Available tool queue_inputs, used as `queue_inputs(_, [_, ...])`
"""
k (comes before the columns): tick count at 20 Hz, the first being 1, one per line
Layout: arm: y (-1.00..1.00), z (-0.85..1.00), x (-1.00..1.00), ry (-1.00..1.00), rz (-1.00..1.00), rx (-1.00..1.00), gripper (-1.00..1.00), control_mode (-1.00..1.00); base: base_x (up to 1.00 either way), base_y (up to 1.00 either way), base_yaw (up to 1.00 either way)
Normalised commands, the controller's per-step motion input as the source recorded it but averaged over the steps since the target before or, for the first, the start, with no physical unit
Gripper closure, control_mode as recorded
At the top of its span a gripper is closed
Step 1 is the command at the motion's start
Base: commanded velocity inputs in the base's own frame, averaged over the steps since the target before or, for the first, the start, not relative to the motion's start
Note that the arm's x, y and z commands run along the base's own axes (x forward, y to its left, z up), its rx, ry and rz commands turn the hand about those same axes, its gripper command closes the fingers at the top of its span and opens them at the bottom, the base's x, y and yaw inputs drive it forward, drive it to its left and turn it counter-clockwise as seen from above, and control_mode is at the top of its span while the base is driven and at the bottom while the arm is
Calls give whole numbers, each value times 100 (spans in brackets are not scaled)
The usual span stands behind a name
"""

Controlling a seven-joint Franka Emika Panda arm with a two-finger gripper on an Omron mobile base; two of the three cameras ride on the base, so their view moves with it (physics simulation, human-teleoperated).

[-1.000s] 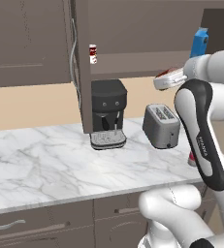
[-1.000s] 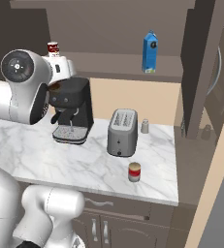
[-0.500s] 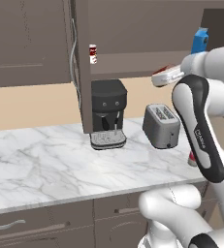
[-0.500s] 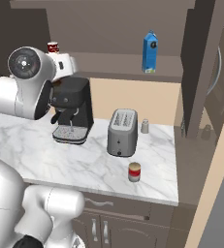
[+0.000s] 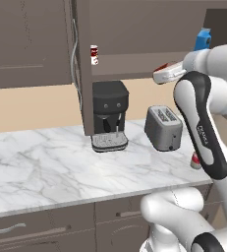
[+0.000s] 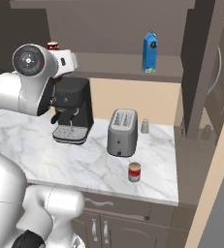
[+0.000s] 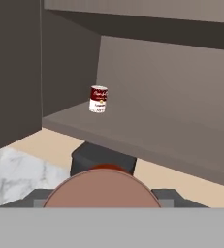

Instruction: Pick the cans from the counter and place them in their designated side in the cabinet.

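The end effector (image 5: 165, 74) was raised to the height of the cabinet shelf (image 7: 147, 131), pinching a squat can (image 7: 102, 186) whose red-brown round top lay close before the hand camera, between the dark fingers. Past it, a slimmer white can with red marks (image 7: 98, 99) stood upright near the shelf's left end, near the back wall. A blue carton (image 6: 150, 52) stood well apart from it toward the shelf's right end. The second can (image 6: 134, 172), red above and pale below, stood upright on the marble tabletop (image 6: 89, 164) near its front right corner, in front of the toaster (image 6: 122, 131). A black coffee machine (image 5: 109, 114) sat at the tabletop's back edge, left of the toaster.
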Motion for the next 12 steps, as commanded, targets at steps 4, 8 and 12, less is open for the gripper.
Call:
queue_inputs(4, [0, 3, 18, 0, 1, 0, 100, -100, 0, 0, 0])
queue_inputs(8, [0, 0, 22, 0, 1, 0, 100, -100, 0, 0, 0])
queue_inputs(12, [5, 0, 22, 0, 0, 0, 100, -100, 0, 0, 0])
